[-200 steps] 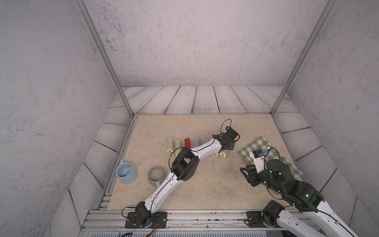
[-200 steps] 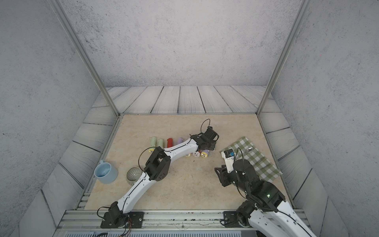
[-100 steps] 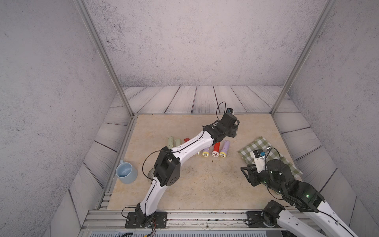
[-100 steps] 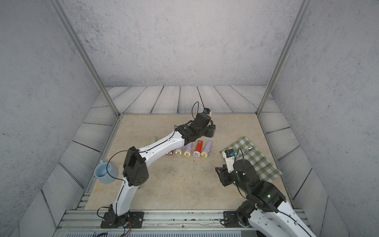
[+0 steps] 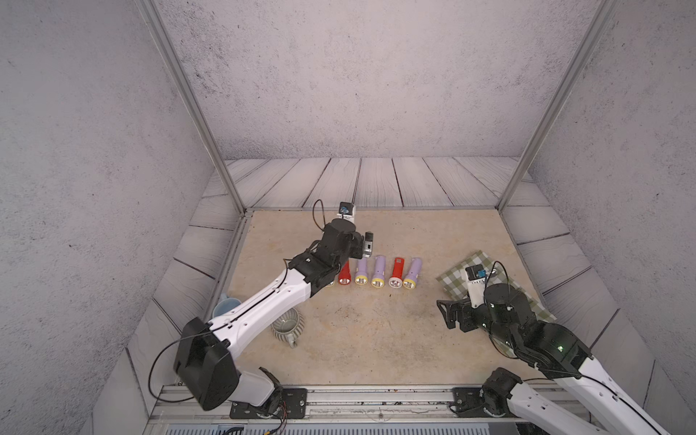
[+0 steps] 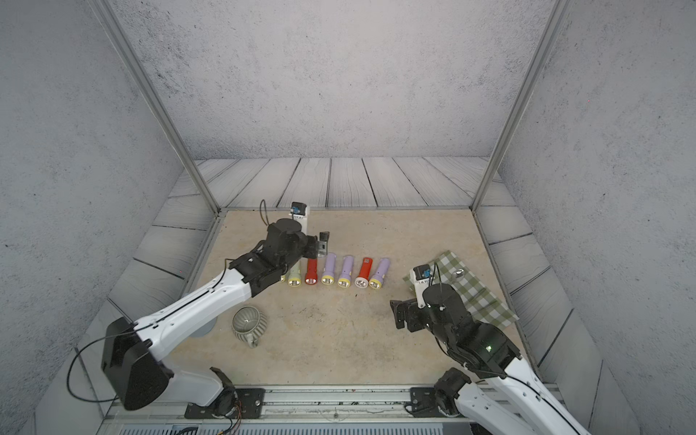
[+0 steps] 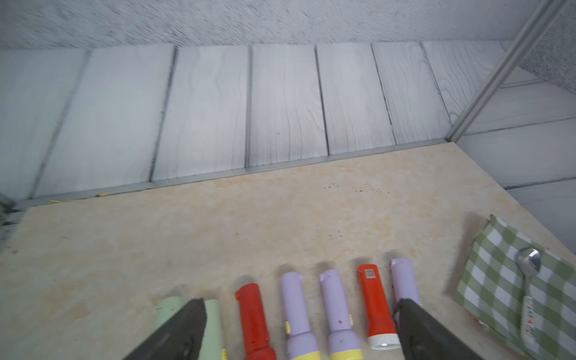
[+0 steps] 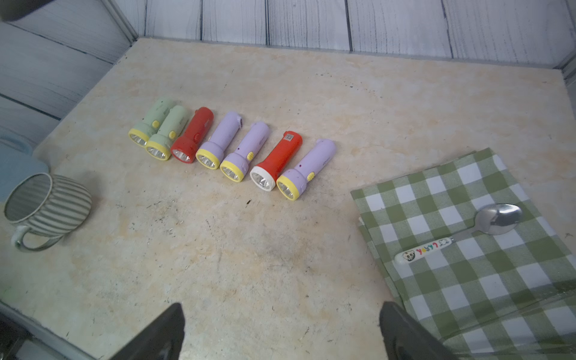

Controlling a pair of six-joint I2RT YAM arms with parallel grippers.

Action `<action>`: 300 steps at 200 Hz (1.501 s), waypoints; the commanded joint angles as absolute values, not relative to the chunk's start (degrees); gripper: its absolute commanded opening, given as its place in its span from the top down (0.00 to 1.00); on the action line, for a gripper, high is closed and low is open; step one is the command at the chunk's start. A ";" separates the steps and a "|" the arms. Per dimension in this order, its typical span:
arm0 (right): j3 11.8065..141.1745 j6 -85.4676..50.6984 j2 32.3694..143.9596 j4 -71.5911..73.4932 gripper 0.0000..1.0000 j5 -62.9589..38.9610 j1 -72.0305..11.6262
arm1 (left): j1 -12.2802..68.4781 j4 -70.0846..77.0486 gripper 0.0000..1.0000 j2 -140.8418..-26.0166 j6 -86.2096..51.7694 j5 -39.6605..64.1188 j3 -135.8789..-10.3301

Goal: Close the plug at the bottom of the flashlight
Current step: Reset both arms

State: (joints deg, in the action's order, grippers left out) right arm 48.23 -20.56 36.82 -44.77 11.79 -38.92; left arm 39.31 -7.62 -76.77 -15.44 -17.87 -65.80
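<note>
Flashlights [image 8: 218, 141]: seven lie in a row mid-way across the worktop [image 8: 249, 243], lenses toward its front edge.
Left gripper [image 7: 300, 304]: your jaws gape empty above that row.
Right gripper [image 8: 282, 307]: yours spread wide, holding nothing.

the left arm [image 5: 263, 301] reaches far forward toward the middle, elbow high, wrist lower. the left end effector [image 7: 299, 327] points forward and down, jaws spread wide, holding nothing. the right arm [image 5: 542, 339] is folded near its base. the right end effector [image 8: 282, 330] faces inward, jaws likewise wide and empty.
</note>
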 commanded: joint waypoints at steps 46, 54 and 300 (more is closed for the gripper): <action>51.06 -18.36 42.44 -36.32 0.01 15.48 -38.67 | 27.98 1.68 0.02 -62.91 -12.08 -26.33 -46.22; 50.39 -18.65 42.56 -34.84 0.01 17.21 -38.72 | 26.16 2.76 0.02 -62.56 -12.11 -25.37 -44.60; 27.14 -0.56 80.77 33.28 0.01 20.65 -9.19 | -5.77 49.59 0.02 -87.67 -3.55 7.86 -23.54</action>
State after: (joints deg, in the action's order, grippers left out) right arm 25.08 -3.95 76.88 23.14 30.22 -9.72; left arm -5.15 37.60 -83.35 -6.55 -0.34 -24.08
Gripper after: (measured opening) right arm 0.988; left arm 0.982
